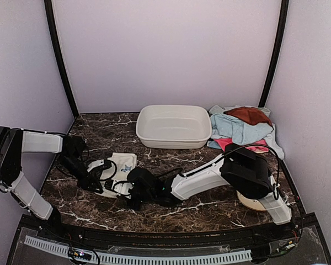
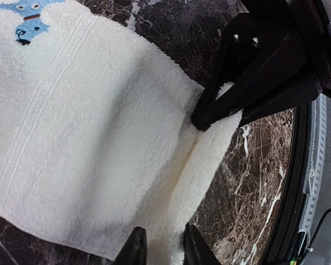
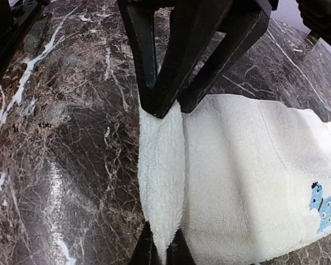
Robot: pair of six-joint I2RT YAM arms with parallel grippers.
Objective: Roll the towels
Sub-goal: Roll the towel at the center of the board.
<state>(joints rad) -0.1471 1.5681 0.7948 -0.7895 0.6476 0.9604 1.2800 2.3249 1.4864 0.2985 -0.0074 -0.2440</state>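
A cream-white towel point(image 1: 123, 163) with a small blue mark point(image 2: 26, 22) lies flat on the marble table, left of centre. Its near edge is folded over into a narrow strip point(image 3: 161, 165). My right gripper point(image 3: 161, 251) is shut on one end of that strip. From the other side, my left gripper point(image 2: 164, 248) stands slightly open astride the strip's far end, its fingers a little apart. The two grippers face each other along the fold, the left point(image 1: 103, 185) and the right point(image 1: 126, 190). More towels, light blue point(image 1: 237, 130), rust-brown point(image 1: 248, 115) and pink point(image 1: 244, 145), lie heaped at the back right.
A white plastic basin point(image 1: 174, 126) sits at the back centre. A round beige disc point(image 1: 254, 203) shows partly under the right arm's elbow. Black frame posts stand at both back corners, and the table's front rail point(image 2: 311, 165) runs close beside the fold.
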